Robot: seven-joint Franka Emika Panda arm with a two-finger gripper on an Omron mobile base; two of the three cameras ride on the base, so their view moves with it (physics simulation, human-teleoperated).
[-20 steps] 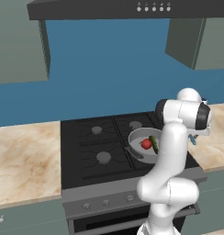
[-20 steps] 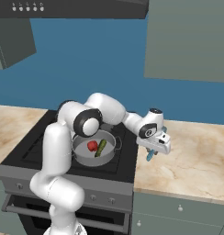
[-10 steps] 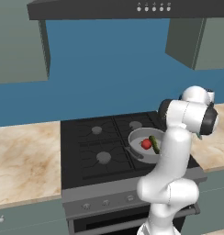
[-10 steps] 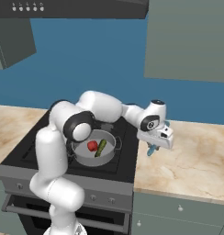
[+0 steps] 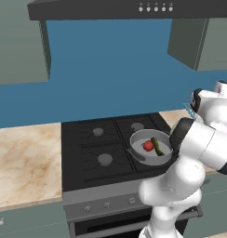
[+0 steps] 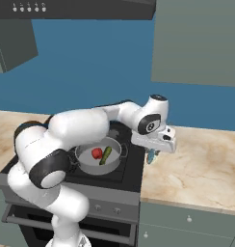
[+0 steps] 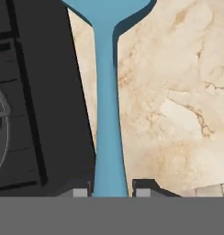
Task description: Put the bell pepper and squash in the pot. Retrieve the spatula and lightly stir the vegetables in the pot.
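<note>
Since the earlier frame, the spatula (image 7: 106, 114) has been raised higher above the marble tabletop (image 6: 196, 166), clamped by its handle between the jaws of the gripper (image 6: 151, 155). One bell pepper (image 6: 97, 153) and one squash (image 6: 106, 155) are seen inside one pot (image 6: 88, 166).

Light: even, bright, flat render.
Shadows: dark band beside the spatula (image 7: 107, 114) over the counter (image 7: 178, 92); soft shade under the hood (image 5: 134, 9).
Glare: none.
Sharpness: slightly soft, coarse edges.
</note>
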